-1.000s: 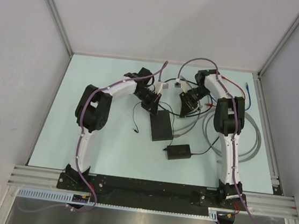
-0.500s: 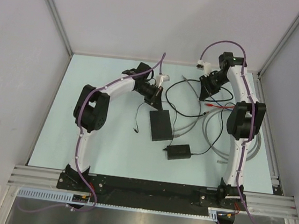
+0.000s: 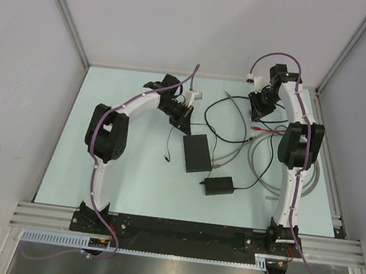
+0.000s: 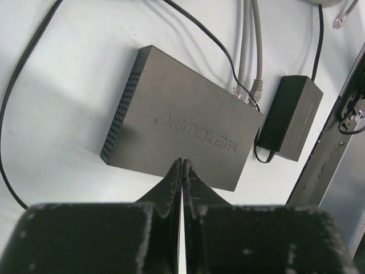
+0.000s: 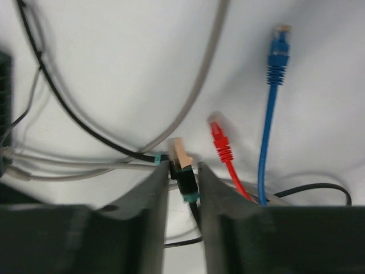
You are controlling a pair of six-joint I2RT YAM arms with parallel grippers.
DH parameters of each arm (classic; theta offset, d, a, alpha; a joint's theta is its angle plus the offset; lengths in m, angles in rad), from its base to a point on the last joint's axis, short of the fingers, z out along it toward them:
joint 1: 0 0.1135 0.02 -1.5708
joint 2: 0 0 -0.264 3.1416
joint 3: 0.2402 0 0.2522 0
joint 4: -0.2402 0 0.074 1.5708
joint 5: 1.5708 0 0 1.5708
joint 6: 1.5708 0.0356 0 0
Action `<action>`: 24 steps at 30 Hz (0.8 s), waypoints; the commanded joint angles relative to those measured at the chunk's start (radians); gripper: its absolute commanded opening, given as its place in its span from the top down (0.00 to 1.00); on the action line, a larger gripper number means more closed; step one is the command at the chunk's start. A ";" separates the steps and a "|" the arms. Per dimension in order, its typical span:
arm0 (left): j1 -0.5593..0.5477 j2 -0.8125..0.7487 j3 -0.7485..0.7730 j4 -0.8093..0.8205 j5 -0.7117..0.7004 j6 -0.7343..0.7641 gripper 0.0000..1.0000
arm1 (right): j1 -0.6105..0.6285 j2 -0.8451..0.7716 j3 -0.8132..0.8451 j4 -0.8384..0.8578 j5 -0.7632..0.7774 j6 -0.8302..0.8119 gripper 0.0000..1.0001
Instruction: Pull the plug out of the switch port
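Observation:
The switch is a flat black box marked MERCURY, lying mid-table. Two grey cables still enter its port edge, which faces away from the left wrist camera. My left gripper is shut and empty, hovering just short of the box's near edge. My right gripper is far from the switch at the back right, opening around a black plug with teal bands and a tan tip. Its black cable trails back across the table.
A black power adapter lies beside the switch, near the front. Loose red and blue plugs lie under the right gripper. Grey cable coils lie around the right arm. The enclosure's walls and rails border the table.
My right gripper has swung from beside the switch to the back right, carrying the black plug. The left gripper has risen a little.

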 commanded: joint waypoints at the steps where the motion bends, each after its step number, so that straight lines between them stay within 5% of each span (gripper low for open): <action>1: -0.003 -0.064 0.022 -0.053 -0.007 0.059 0.98 | 0.008 -0.018 0.002 0.068 0.129 0.055 0.61; 6: -0.003 -0.042 0.076 -0.065 -0.015 0.042 0.97 | 0.024 -0.084 0.019 0.073 -0.055 0.072 0.48; 11: -0.003 -0.041 0.073 -0.097 -0.057 0.068 0.90 | 0.077 -0.170 -0.246 0.064 -0.305 -0.081 0.46; 17: 0.003 -0.056 -0.051 -0.074 -0.151 0.030 0.96 | 0.151 -0.150 -0.471 0.063 -0.385 -0.076 0.51; 24: 0.003 0.027 -0.038 -0.094 -0.209 0.048 0.99 | 0.205 -0.121 -0.537 0.073 -0.434 -0.100 0.51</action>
